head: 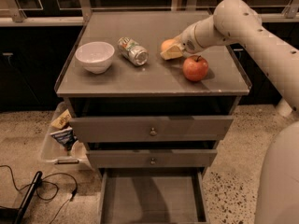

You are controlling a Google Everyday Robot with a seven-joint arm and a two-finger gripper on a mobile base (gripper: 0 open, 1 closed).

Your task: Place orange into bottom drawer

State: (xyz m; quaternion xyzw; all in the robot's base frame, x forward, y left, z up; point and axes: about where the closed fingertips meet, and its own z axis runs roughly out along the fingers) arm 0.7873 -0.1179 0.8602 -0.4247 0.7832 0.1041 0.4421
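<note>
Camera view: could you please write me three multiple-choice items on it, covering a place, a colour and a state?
1. Where is the hand? A. at the orange on the cabinet top B. inside a drawer C. near the floor
2. What colour is the bowl? A. red B. white C. blue
3. The bottom drawer is: A. shut B. removed C. pulled open
Answers: 1 A, the hand meets the orange behind the apple; 2 B, it is plain white; 3 C, its floor shows below the knobbed drawers.
</note>
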